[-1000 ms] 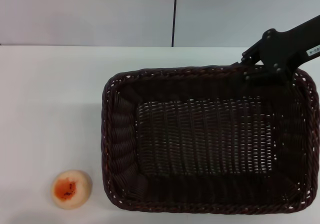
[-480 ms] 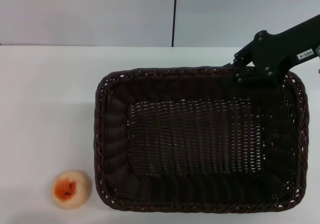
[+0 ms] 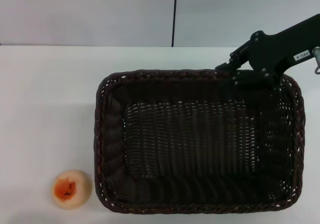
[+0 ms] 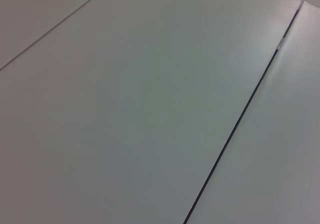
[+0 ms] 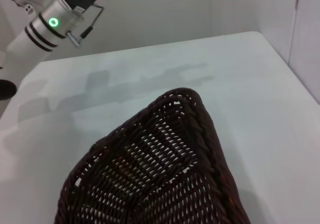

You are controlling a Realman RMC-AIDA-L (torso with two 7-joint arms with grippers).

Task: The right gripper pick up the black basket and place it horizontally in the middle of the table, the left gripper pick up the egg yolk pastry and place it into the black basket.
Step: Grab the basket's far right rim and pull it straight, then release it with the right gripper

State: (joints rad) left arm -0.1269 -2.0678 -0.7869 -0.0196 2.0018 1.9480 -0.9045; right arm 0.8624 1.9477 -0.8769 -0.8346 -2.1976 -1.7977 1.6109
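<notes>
The black basket (image 3: 190, 139) is held tilted lengthwise across the white table (image 3: 45, 104) with its far side raised, right of centre, and is empty. My right gripper (image 3: 239, 73) is at the basket's far rim, near its right corner, and is shut on that rim. The right wrist view shows a corner of the basket (image 5: 165, 174) close up. The egg yolk pastry (image 3: 71, 188) sits on the table near the front edge, just left of the basket's near left corner and apart from it. My left gripper is out of the head view.
A grey wall with a dark vertical seam (image 3: 174, 14) stands behind the table. The left wrist view shows only plain panels with a dark seam (image 4: 240, 119). In the right wrist view, a white arm with a green ring light (image 5: 50, 20) hangs over the table's far side.
The right gripper has moved left with the basket in it. The basket's left end now sits closer to the pastry, which has not moved.
</notes>
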